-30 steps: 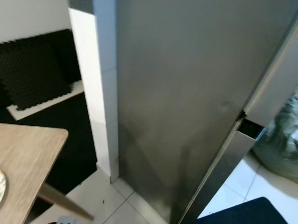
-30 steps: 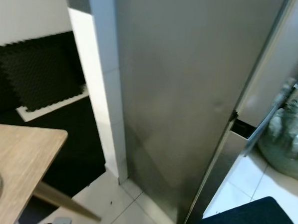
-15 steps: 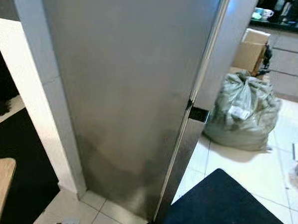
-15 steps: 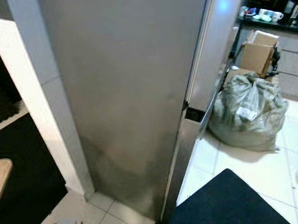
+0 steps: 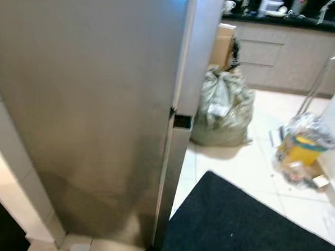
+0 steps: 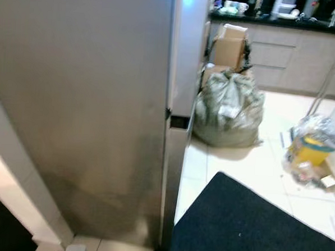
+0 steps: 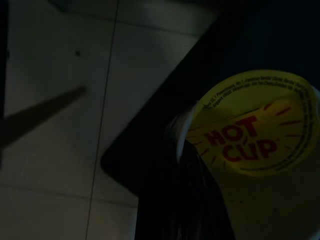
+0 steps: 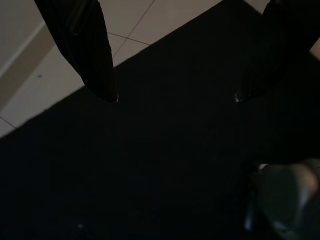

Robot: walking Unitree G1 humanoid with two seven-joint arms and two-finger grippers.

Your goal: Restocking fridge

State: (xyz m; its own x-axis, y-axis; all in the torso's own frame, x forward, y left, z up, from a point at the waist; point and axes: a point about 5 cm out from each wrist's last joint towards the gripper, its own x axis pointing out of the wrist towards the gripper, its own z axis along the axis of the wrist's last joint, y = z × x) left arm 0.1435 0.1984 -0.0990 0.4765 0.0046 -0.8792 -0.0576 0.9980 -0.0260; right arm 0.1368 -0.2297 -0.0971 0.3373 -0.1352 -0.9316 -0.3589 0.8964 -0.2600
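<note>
Steel fridge (image 5: 95, 110) side, dark mat (image 5: 246, 225) on tiles
Left gripper (image 7: 200, 175) clamped on a cup (image 7: 255, 150); right gripper (image 8: 175, 97) spread apart above the mat

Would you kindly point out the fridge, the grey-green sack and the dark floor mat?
fridge (image 5: 89, 110): left eye view, steel side panel.
grey-green sack (image 6: 229, 114): right eye view, middle of its bulge.
dark floor mat (image 5: 246, 225): left eye view, mat's centre.
</note>
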